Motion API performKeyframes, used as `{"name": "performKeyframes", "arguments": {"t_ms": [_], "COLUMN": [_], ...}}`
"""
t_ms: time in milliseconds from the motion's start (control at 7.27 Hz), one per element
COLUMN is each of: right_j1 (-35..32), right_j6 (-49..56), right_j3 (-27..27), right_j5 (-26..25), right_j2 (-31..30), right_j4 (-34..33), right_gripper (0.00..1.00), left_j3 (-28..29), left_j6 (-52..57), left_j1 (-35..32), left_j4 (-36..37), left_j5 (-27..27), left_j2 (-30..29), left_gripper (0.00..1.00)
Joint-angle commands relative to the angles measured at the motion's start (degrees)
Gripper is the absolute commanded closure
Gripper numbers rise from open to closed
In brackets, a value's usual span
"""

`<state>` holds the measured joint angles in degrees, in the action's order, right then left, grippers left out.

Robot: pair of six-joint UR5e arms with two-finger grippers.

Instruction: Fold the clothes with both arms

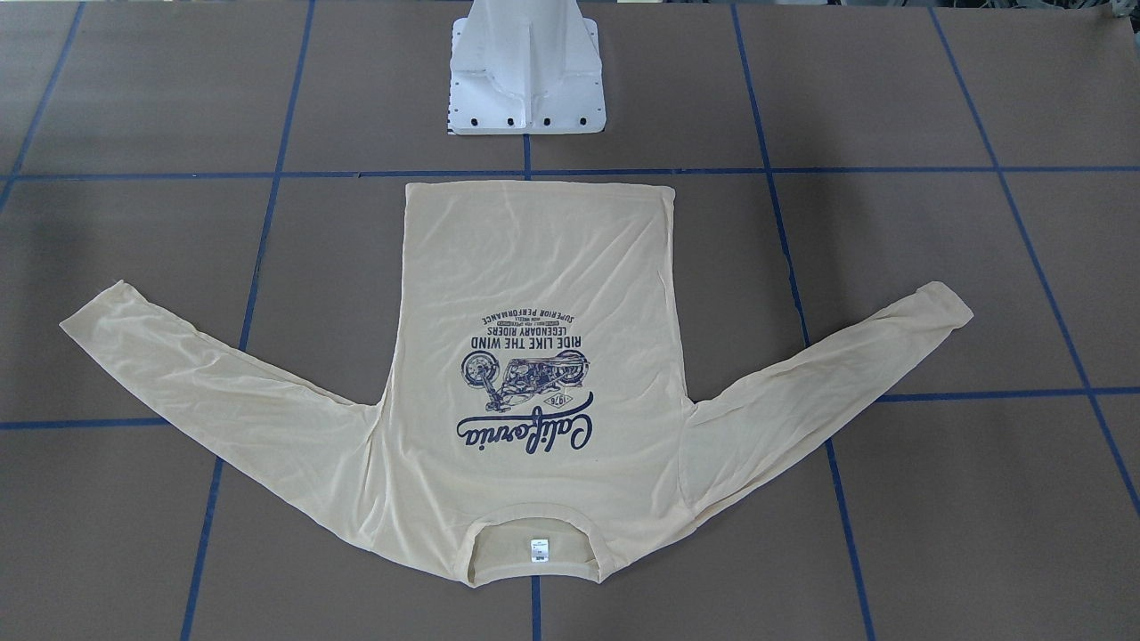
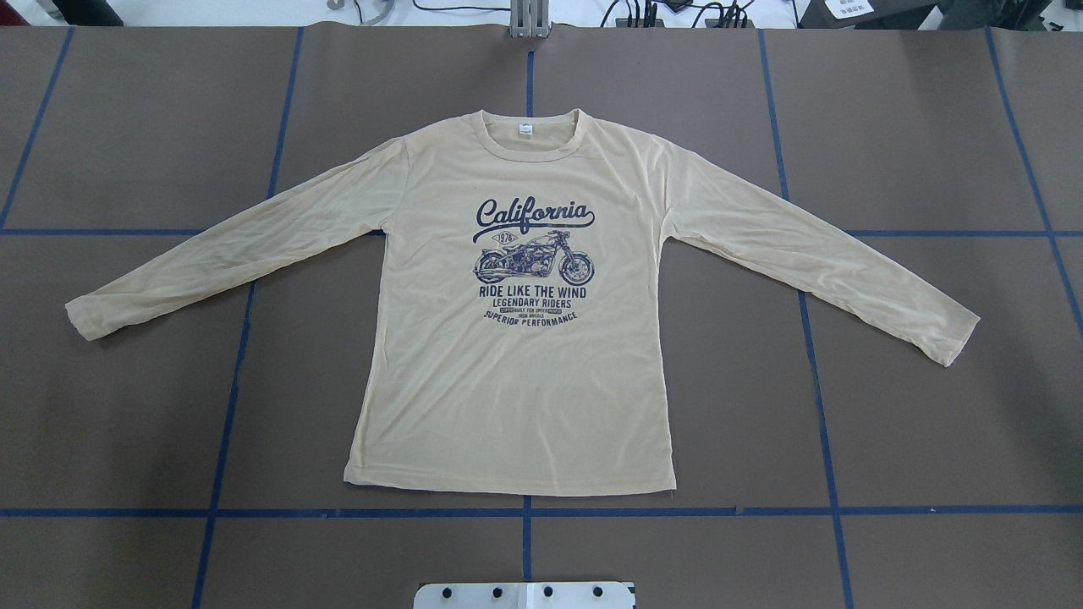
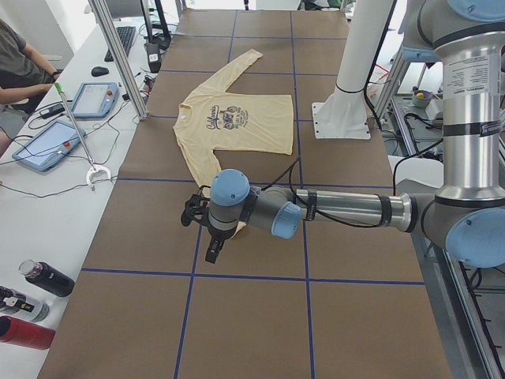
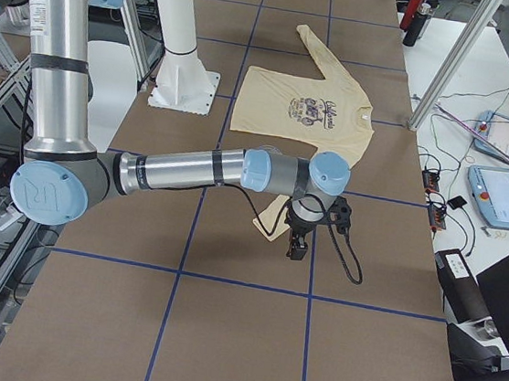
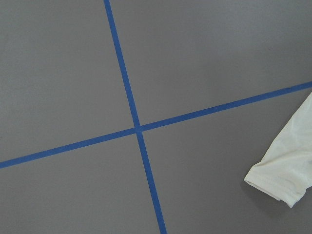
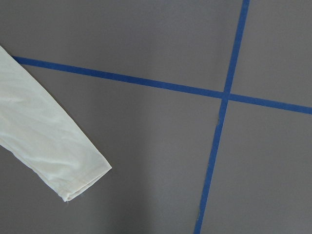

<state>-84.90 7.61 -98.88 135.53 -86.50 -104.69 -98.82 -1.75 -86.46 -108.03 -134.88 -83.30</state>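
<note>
The clothes are one cream-yellow long-sleeved T-shirt (image 2: 525, 381) lying flat, print side up, on the brown table, with both sleeves spread out. Its neck points away from the robot base (image 1: 525, 80). My left gripper (image 3: 213, 249) hangs over the left sleeve end; the left wrist view shows only that cuff (image 5: 287, 175). My right gripper (image 4: 298, 249) hangs by the right sleeve end; the right wrist view shows that cuff (image 6: 63, 161). Both grippers show only in the side views, so I cannot tell whether they are open or shut. No arm appears in the overhead or front views.
Blue tape lines (image 2: 525, 512) grid the table. The white pedestal (image 3: 343, 118) stands behind the hem. On a side bench are tablets (image 3: 47, 146), bottles (image 3: 43, 280) and a seated person (image 3: 20, 63). More screens (image 4: 502, 196) lie on the other side.
</note>
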Motion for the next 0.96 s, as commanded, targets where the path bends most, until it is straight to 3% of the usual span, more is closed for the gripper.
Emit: {"name": "performKeyframes", "arguments": {"t_ms": [0, 275, 826], "right_j1": [0.00, 0.53, 4.29], "right_j6": [-0.13, -0.05, -1.36], "right_j3": [0.52, 0.44, 6.57], "right_j5": [0.00, 0.00, 3.60], "right_j2": [-0.08, -0.16, 0.79], "right_j4": [0.98, 1.94, 9.75], "right_gripper": [0.00, 0.00, 0.00], "left_j3": [-0.05, -0.05, -0.32], "left_j6": [-0.01, -0.01, -0.09], "left_j1": [0.15, 0.24, 0.24], "left_j4": [-0.07, -0.16, -0.51], "left_j5": [-0.03, -0.12, -0.47], "left_j2": [0.15, 0.15, 0.15], "left_gripper": [0.00, 0.00, 0.00]}}
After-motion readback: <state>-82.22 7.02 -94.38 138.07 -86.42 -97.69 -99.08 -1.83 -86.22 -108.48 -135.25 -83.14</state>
